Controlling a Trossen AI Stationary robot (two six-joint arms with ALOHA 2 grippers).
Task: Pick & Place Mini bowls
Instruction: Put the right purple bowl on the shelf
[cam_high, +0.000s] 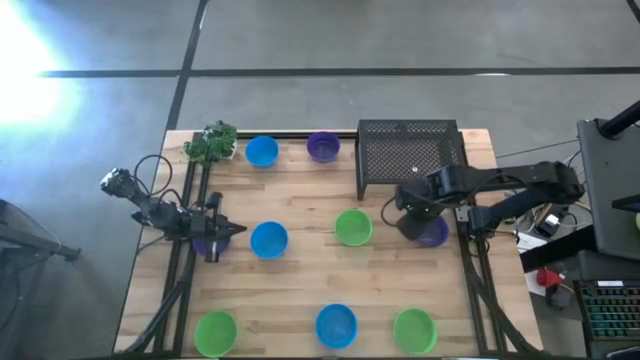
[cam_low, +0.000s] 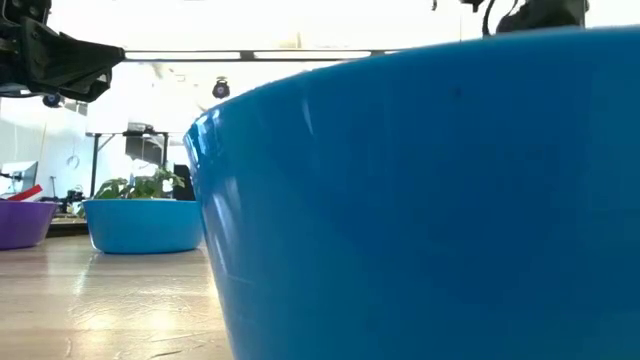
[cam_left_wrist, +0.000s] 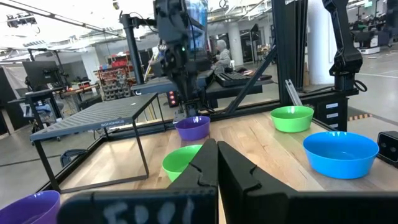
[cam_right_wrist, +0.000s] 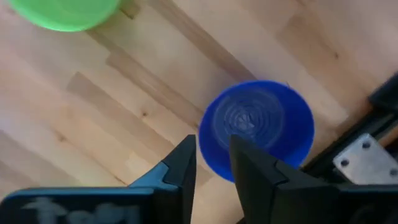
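Observation:
Several mini bowls in blue, green and purple stand upright on the wooden table (cam_high: 300, 290). My right gripper (cam_right_wrist: 214, 155) is open and points down over a purple bowl (cam_high: 434, 234) near the table's right edge. Its two fingers are still in the air above the bowl. From the left wrist view it hangs just above that bowl (cam_left_wrist: 193, 127). My left gripper (cam_left_wrist: 217, 163) waits shut at the table's left side, pointing level across the table, with another purple bowl (cam_left_wrist: 25, 208) below it.
A black mesh rack (cam_high: 410, 155) stands at the far right, just behind the right gripper. A green bowl (cam_high: 352, 227) sits to the left of the purple one. A small plant (cam_high: 212, 143) is at the far left corner. A blue bowl (cam_low: 420, 200) fills the low view.

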